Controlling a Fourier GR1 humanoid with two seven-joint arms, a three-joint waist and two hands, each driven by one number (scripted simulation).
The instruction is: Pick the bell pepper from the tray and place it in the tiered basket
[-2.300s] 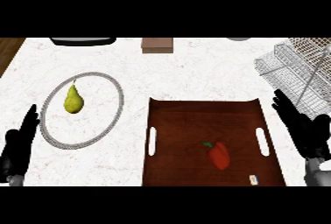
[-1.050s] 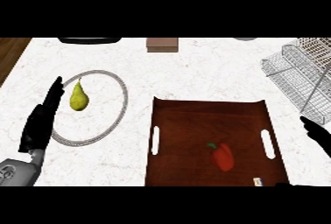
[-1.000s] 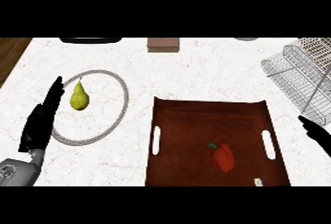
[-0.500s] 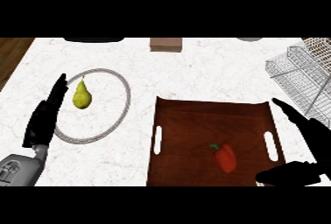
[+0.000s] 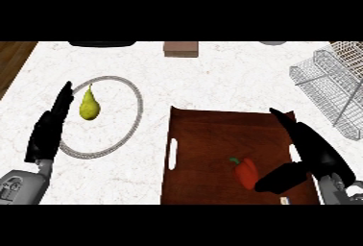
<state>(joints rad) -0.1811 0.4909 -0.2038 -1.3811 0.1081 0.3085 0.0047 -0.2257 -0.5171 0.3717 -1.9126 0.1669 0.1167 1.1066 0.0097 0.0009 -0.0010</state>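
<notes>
Nearest to the lower edge, on the right side, the right hand (image 5: 312, 156) was over the right part of the tray (image 5: 205, 139). Its fingers were stretched out toward the far side, along the right handle slot, and its thumb (image 5: 280, 178) was spread wide to the left, so the hand was wide open and held nothing. The tip of the thumb was just beside the bell pepper (image 5: 246, 173); I could not tell if it touched it. The red bell pepper with its green stem lay on the near right part of the dark brown tray, not lifted.

On the left side, the left hand (image 5: 50, 129) stood with straight fingers pointing to the far side, open and holding nothing. It was over the left rim of the plate (image 5: 135, 103), which was a round plate with a grey rim on the white marble counter (image 5: 212, 81). A yellow-green pear (image 5: 88, 104) stood on the plate, just beside the fingers of the left hand.

Farther away, at the right edge, was the wire tiered basket (image 5: 333, 81), well apart from the bell pepper. At the far edge of the counter a small brown box (image 5: 181, 48) and a dark object (image 5: 102, 43) were partly visible
</notes>
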